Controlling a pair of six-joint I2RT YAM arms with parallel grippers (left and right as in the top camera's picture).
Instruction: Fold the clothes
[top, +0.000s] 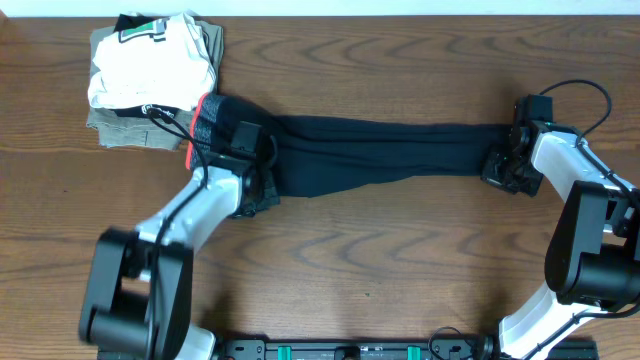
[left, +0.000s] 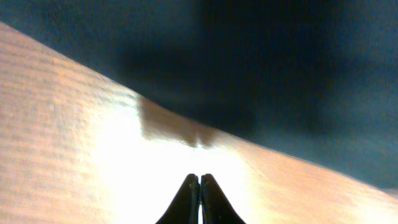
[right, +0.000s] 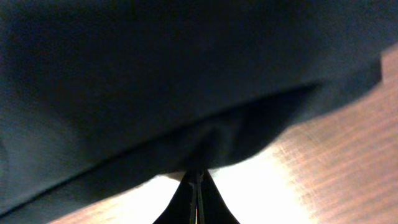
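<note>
Looking down on the pants (top: 390, 150): black, drawn out long across the desk (top: 400, 270) from left to right. Waistband (top: 208, 120) at the left end, grey with a strip of bright red showing, butted up against the stack (top: 150, 75) of folded garments at the far left corner, white piece on top, olive underneath. Leg ends way over on the right, narrowed to a bunch. Some slack and wrinkling along the near edge, toward the left.

Over to the left fingers (left: 199, 186): clenched tight, tips pressed together, nothing visible between them in the wrist view. Just bare, glare-lit desk under the tips, with the dark edge of the pants running diagonally a little ahead, not touching. From overhead, sitting low at the near edge of the pants just beside the waistband; contact with cloth there hard to call.

Now the right fingers (right: 197, 182): also clamped closed, and pinching the pants. Black cloth dipping into a fold right at the tips, then spreading up and away to fill most of the wrist view. A wedge of desk showing at right. From overhead, parked at the very end of the legs.
</note>
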